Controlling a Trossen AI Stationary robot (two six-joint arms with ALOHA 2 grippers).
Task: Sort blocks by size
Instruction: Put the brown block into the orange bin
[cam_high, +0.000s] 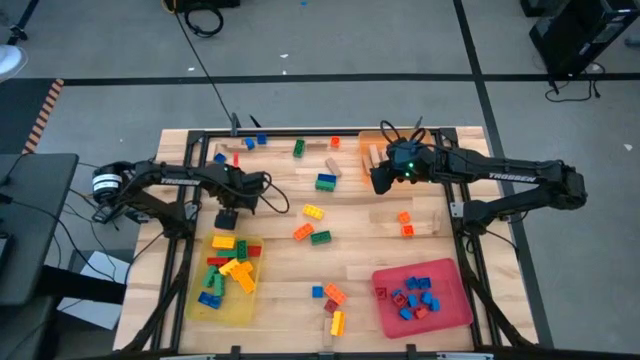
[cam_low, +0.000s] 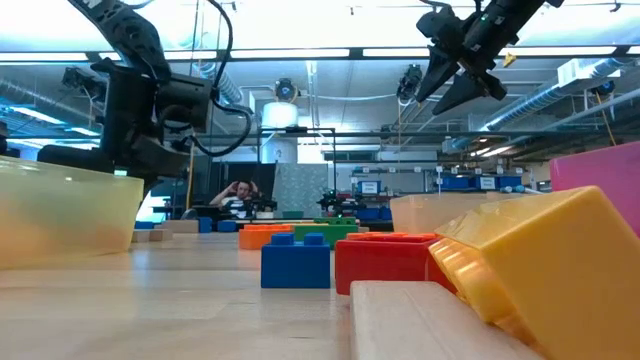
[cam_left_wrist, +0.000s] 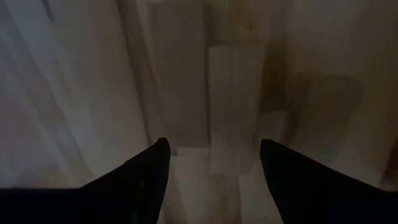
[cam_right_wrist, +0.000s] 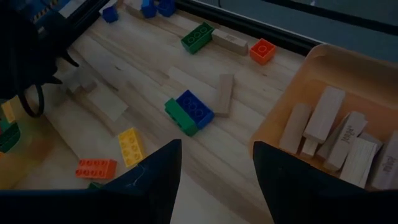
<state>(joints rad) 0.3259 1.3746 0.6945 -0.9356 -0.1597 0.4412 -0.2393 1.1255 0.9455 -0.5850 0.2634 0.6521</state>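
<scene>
The left gripper (cam_high: 226, 217) hangs low over the table (cam_high: 370, 240), just above the near-left yellow tray (cam_high: 195, 305); its fingers (cam_left_wrist: 146, 171) stand apart with nothing between them, and a pale wooden block (cam_left_wrist: 235, 106) lies flat on the wood right below.

The right gripper (cam_high: 381, 180) is up high beside the orange tray (cam_right_wrist: 323, 59) — its fingers are parted too, and empty; tan wooden pieces (cam_right_wrist: 333, 134) lie piled in that tray just beside it.

A blue-and-green brick (cam_right_wrist: 189, 112), a yellow brick (cam_right_wrist: 130, 147) and an orange brick (cam_right_wrist: 96, 168) lie loose below it; more blocks fill the yellow tray, and small blue and red ones (cam_high: 415, 297) sit in the red tray (cam_high: 455, 312) — well away from both grippers.
</scene>
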